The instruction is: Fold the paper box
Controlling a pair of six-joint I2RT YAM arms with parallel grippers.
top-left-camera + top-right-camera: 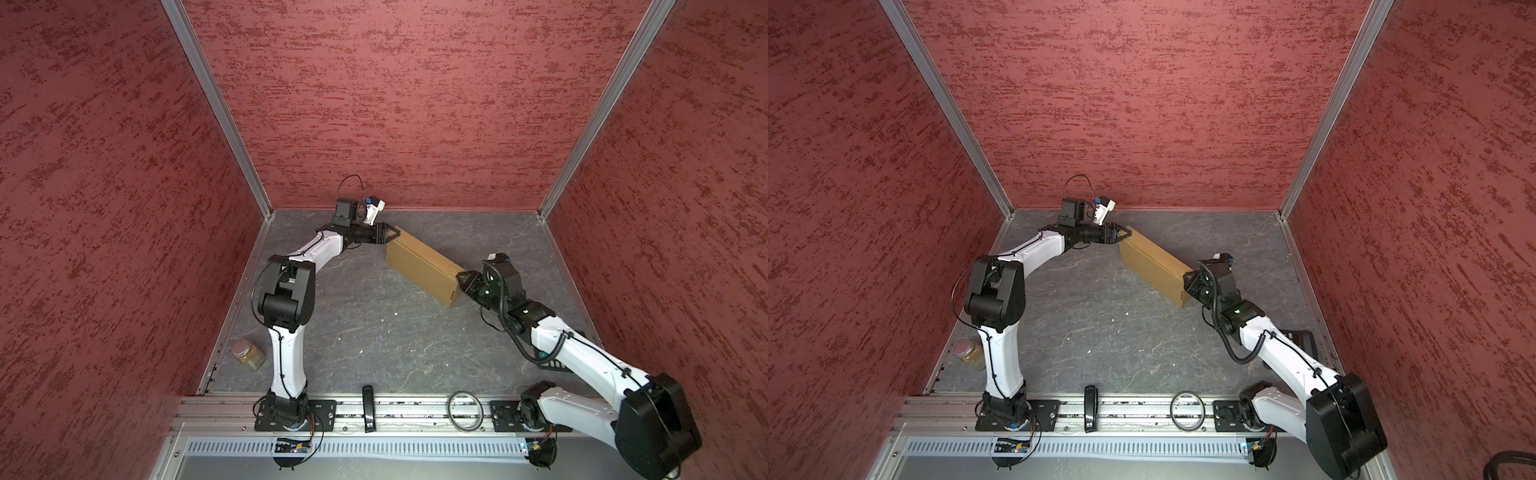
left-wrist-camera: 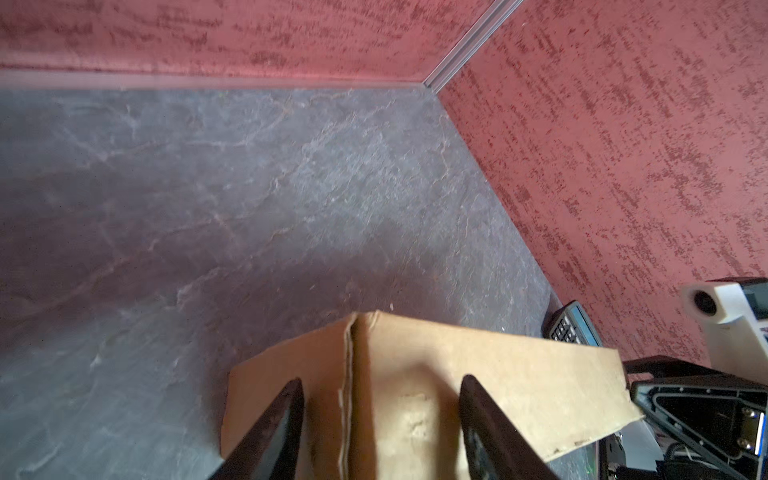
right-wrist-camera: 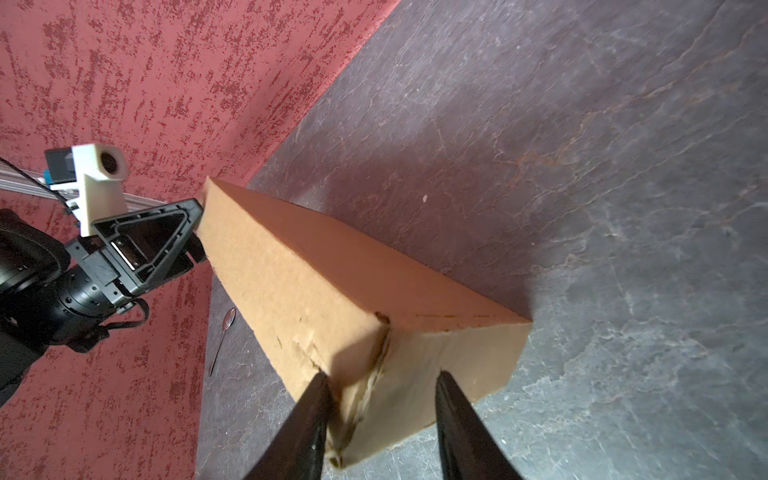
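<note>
Well beyond the silver mounting rail [image 1: 415, 409], toward its right end, my right gripper [image 1: 460, 277] stands with jaws partly apart. Its tips rest against the near end of the plain brown corrugated cardboard box [image 1: 419, 259], astride a scuffed corner crease. That box, closed into a long shallow block, runs slantwise farther from the rail. Farthest from the rail, my left gripper [image 1: 392, 232] meets the opposite end, jaws likewise part-open, clamping nothing that I can see. I judge the cardboard light, stiff across its panels and soft at worn creases. I would hold flat panels near the ends, not the frayed corner.
</note>
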